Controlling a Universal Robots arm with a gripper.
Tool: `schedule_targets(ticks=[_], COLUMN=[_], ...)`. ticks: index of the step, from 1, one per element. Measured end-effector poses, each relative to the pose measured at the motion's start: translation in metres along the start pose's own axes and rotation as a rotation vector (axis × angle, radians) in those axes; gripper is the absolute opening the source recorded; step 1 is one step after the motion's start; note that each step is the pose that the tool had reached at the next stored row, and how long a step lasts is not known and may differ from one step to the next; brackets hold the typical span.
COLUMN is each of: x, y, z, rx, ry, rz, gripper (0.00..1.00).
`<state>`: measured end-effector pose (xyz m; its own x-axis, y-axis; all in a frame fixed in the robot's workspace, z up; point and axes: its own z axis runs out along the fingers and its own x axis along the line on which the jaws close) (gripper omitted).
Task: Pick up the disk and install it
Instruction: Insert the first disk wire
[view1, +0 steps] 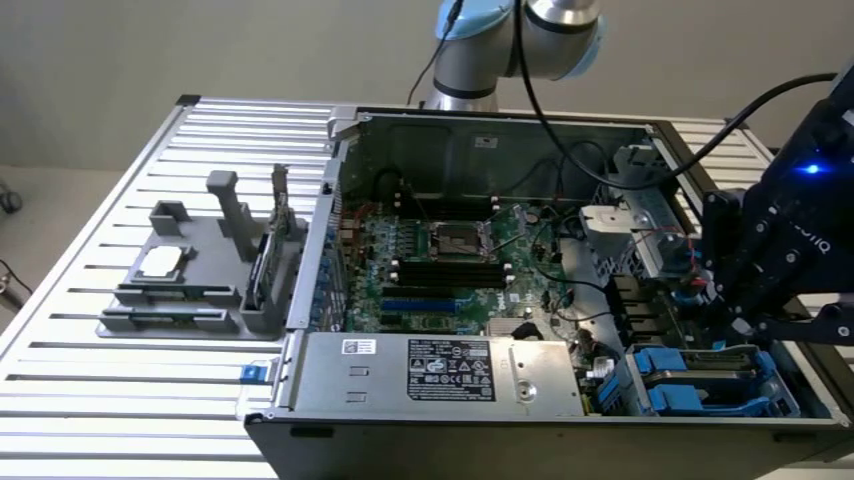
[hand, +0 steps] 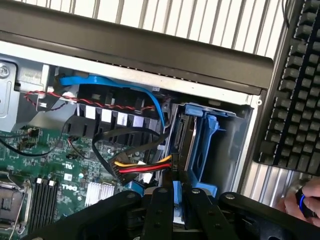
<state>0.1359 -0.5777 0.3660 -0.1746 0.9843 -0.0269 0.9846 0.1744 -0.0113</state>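
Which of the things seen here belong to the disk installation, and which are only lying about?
Job: disk, gripper closed on it, open computer case.
Lying about: keyboard, hand near it, grey holder with silver chip, dark upright card.

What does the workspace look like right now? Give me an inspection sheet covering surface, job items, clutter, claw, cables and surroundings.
Surface: slatted metal table carrying an open computer case.
Job's things: disk, blue-framed, in the drive bay at the case's corner.
Clutter: grey holder beside the case, with a silver chip and a dark upright card.
Claw: claw apparently shut on the disk's blue edge.
Cables: blue flat cable, red-black twisted wires, and a yellow-red-black lead running to the bay.
Surroundings: keyboard beside the case; a person's hand near it.
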Motion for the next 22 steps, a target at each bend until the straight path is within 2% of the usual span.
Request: schedule_targets(ticks=[3, 7, 17, 22], x=[0.000, 0.000, 0.000, -0.001], y=[0.0015, 0.0052, 0.0141, 0.0202], z=[0.0017, 0.0050, 0.0120, 0.0140], rx=[0.0009, 0.0029, 0.0066, 0.0085], ry=[-0.0005, -0.0080, -0.0130, -0.0191], rz=[0.027, 0.053, 0.126, 0.162], gripper=[0.16, 0.16, 0.16, 0.16])
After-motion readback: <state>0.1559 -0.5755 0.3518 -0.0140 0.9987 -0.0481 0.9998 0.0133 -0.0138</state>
